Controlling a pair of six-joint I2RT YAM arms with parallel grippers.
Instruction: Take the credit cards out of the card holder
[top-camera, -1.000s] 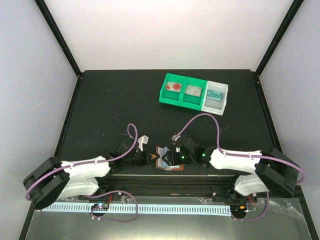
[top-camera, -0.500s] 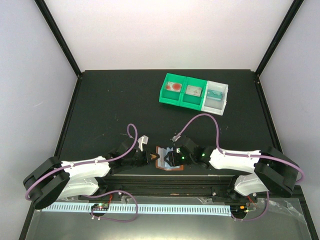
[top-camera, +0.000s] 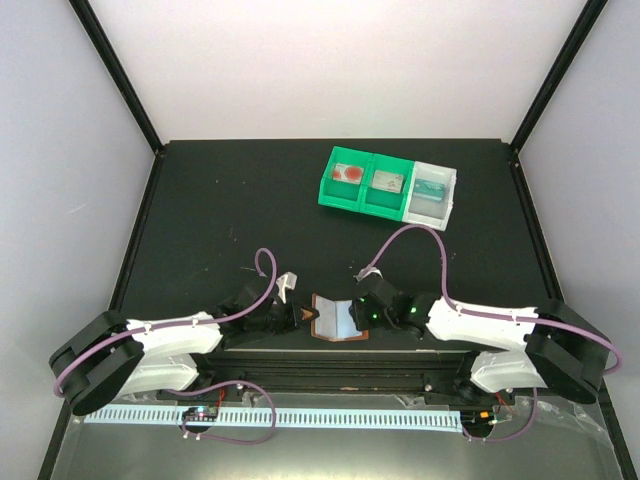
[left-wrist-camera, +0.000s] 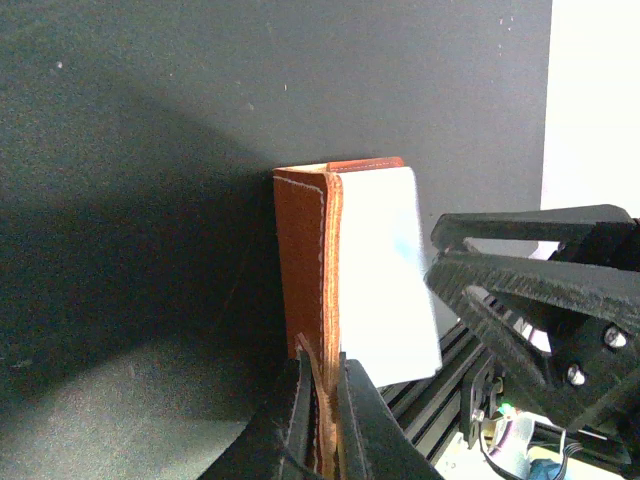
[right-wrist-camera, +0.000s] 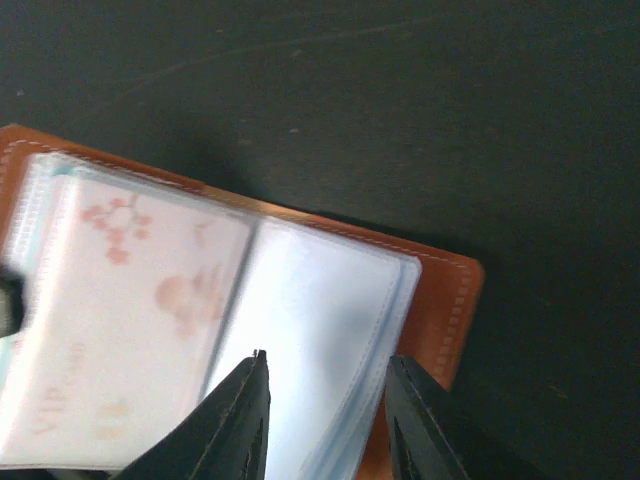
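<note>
The reddish-brown card holder (top-camera: 336, 319) lies open near the table's front edge, its pale pockets facing up. My left gripper (top-camera: 303, 314) is shut on its left edge; in the left wrist view the fingers (left-wrist-camera: 322, 405) clamp the brown rim of the holder (left-wrist-camera: 300, 250). My right gripper (top-camera: 364, 312) is open over the holder's right half. In the right wrist view its jaws (right-wrist-camera: 325, 380) straddle a pale blue clear pocket (right-wrist-camera: 320, 320). A pinkish-white card (right-wrist-camera: 130, 320) with a blossom print sits in the pocket to the left. The brown rim (right-wrist-camera: 455, 300) shows at right.
Two green bins (top-camera: 365, 182) and a white bin (top-camera: 432, 193) with small items stand at the back right. A small pale cable clip is mounted on the left arm. A black rail (top-camera: 340, 362) and a white perforated strip (top-camera: 270, 415) run along the front.
My right gripper has drawn back to the right, uncovering the holder's pale pockets. The left gripper keeps its hold and has not moved.
</note>
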